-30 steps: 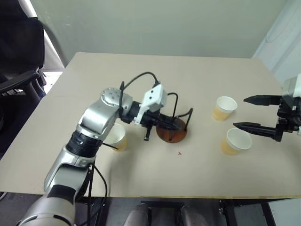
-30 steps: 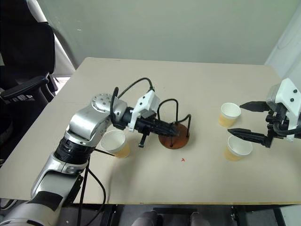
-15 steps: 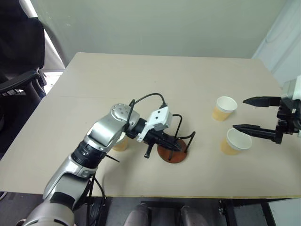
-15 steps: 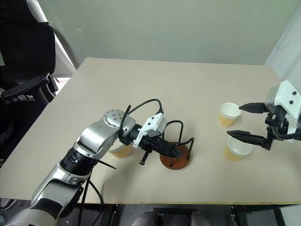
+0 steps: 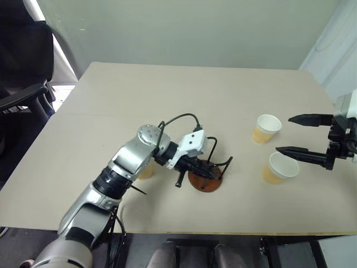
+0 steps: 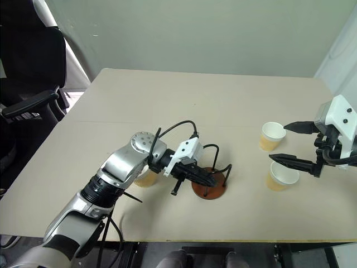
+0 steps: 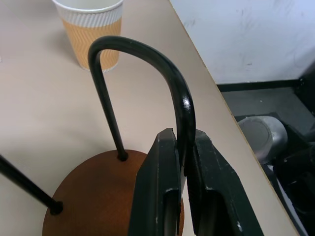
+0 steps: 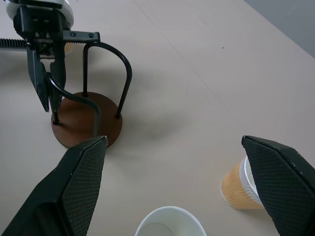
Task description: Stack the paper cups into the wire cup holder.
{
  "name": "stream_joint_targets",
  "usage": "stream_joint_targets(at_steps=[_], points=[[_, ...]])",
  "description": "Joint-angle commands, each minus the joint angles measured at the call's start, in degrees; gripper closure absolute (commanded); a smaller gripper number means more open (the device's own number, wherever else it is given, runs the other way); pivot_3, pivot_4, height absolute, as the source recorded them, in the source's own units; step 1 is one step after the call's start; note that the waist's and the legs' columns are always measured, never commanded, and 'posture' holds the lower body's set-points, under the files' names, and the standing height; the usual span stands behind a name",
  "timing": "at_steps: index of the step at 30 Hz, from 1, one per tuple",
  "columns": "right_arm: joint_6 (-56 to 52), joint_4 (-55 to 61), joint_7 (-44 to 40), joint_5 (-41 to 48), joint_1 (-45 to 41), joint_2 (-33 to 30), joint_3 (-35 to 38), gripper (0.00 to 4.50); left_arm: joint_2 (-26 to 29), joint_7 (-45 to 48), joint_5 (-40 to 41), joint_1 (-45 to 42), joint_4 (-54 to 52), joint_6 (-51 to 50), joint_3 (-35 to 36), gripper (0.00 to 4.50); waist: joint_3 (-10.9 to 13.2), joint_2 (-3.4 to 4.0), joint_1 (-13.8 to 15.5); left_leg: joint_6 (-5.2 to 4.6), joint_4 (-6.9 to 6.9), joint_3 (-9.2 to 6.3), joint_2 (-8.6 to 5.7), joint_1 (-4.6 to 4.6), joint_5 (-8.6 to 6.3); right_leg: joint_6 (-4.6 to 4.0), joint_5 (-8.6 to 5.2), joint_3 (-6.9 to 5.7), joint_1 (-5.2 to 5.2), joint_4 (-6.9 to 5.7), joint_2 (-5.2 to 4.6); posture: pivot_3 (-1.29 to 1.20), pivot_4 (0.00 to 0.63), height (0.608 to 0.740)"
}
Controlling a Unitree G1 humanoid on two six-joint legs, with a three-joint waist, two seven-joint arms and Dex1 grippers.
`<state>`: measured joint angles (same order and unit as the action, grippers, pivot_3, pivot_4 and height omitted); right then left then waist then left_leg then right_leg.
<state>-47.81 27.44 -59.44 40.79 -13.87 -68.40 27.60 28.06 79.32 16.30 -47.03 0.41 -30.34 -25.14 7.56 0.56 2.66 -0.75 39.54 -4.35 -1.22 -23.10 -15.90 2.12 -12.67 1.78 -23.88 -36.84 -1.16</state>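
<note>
The left gripper [image 7: 181, 196], clenched on a wire loop of the cup holder [image 5: 204, 180], has carried it nearer the table's [image 5: 184, 100] front edge and lowered it. The right gripper [image 5: 304, 135] waits spread between two cups [image 5: 266, 128]; none stacked yet

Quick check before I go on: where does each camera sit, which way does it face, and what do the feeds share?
Head stereo pair: from the head, forward and down over the table; both arms show, left gripper shut on a loop of the wire cup holder, right gripper open by two paper cups.
Left wrist: along its fingers clamping the loop, one cup beyond.
Right wrist: between its open fingers toward the holder and the left gripper.
Shared: every view shows the holder.
</note>
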Motion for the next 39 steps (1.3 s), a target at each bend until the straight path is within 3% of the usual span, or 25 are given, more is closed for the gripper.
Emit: stream_joint_targets(at_steps=[1,4,13,31,39], points=[[0.82,0.93,0.37,0.03,0.07,-0.44,1.9,0.0,-0.91,-0.22,-0.64,-0.05,0.65,0.69,-0.55,4.2,0.0,0.0,0.0,-0.01,0.04,0.0,0.0,0.01,-0.01,0.01,0.01,0.0,0.02,0.0,0.0,0.0,0.15,0.74],[0.85,0.94,0.34,-0.09,0.23,-0.62,2.04,0.0,-1.91,-0.15,0.04,-0.28,1.23,0.11,-0.12,3.31,0.0,0.0,0.0,-0.07,0.21,0.0,0.0,0.0,-0.04,0.04,0.02,0.0,0.06,-0.05,0.0,0.0,0.15,0.74],[1.19,0.67,0.64,-0.34,-0.02,-0.66,1.58,0.0,-1.85,-0.26,-2.0,-0.54,2.73,3.19,-0.53,0.03,0.0,0.0,-0.03,-0.14,0.41,0.0,0.0,-0.03,-0.09,0.09,0.04,0.0,0.1,-0.07,0.0,0.0,0.15,0.74],[2.05,-0.14,0.53,-0.6,-0.86,-0.89,0.18,0.0,1.6,-1.11,-4.04,0.57,-3.82,3.75,-0.28,0.01,0.0,0.0,-0.04,-0.17,0.44,0.0,-0.01,-0.05,-0.1,0.12,0.03,0.0,0.11,-0.06,0.0,0.0,0.15,0.74],[3.2,-1.04,0.75,-1.35,-1.6,-0.97,-0.67,0.0,2.28,-4.19,-4.95,-2.16,-1.79,5.75,3.48,0.01,0.0,0.0,-0.02,-0.18,0.44,-0.01,-0.01,-0.06,-0.11,0.12,0.03,0.0,0.11,-0.05,0.0,0.0,0.15,0.74]])
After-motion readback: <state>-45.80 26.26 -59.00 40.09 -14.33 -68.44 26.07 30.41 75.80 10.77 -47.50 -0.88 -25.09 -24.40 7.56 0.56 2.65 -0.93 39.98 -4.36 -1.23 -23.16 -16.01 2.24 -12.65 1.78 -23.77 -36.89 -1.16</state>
